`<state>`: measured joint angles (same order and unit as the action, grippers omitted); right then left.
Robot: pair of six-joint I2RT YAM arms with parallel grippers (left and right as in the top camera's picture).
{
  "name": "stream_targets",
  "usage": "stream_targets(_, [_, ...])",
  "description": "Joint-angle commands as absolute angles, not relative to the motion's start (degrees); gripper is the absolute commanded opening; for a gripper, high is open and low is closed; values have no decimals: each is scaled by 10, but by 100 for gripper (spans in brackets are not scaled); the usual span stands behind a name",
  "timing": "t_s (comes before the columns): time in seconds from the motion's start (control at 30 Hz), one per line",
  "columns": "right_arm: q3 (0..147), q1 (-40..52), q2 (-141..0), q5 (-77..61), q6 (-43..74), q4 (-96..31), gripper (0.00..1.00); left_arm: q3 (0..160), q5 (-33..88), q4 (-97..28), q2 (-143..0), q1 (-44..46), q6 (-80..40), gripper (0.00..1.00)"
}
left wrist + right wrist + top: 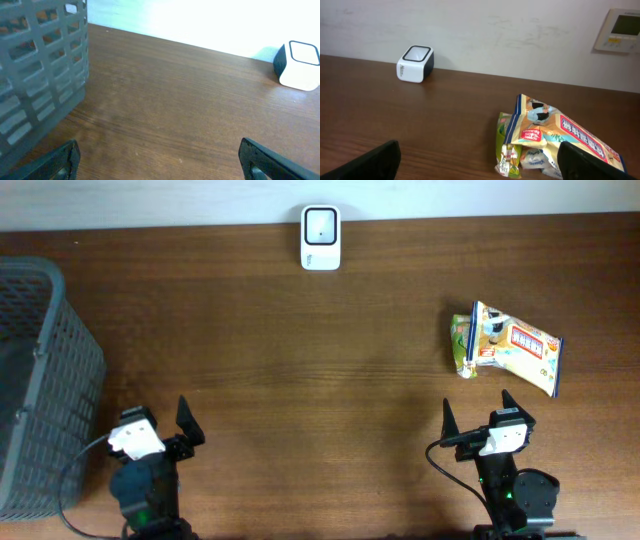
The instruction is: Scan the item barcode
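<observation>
**Entry 1: snack packet** (505,348). Lies on top of other packets at 2 o'clock from the middle, printed face up. I see no barcode on the face that shows.

**Entry 2: scanner** (321,238). White body with a dark window facing up, at 12 o'clock on the far edge. It is well apart from the packet.

**Entry 3: basket** (45,380). Grey mesh at 9 o'clock, just beside my left arm.

**Entry 4: hazards, as I judge them.**
- The packet is thin, glossy film lying on other packets, so a low approach could scrape the fingers on the desk or push the packet away instead of pinching it.
- A pinch on a loose corner could let the contents sag and the film slip out.
- The code is probably on the hidden side, so unless I turn the packet the scanner gets only artwork.
- Creased or shiny film may spoil the read.
- A wide swing by the left arm could clip the basket.

**Entry 5: right tool** (480,412). At 5 o'clock, jaws spread wide with nothing between them. The arm is folded low over its base, fingers aimed at 12 o'clock. In its own wrist camera the packet sits ahead at about 1 o'clock, near but apart.

**Entry 6: left tool** (158,420). At 7 o'clock, jaws also wide and empty. The arm is folded the same way, aimed across bare desk.
</observation>
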<state>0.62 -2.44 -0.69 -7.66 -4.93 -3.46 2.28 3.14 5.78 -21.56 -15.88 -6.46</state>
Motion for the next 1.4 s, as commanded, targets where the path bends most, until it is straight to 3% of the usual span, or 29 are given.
stream_targets(0.0, [3,-27,-4,-84,-49,-37,99,5,45,25,-167,-159,-45,99])
stream_targets(0.13, [3,-27,-4,-84,-49,-37,99,5,46,-44,-101,-159,-42,99])
stream_targets(0.3, [3,-27,-4,-84,-49,-37,99,5,47,-42,-3,-133,-42,99])
stream_targets(1.37, [3,-27,-4,-84,-49,-37,99,5,48,-42,-3,-114,-42,99])
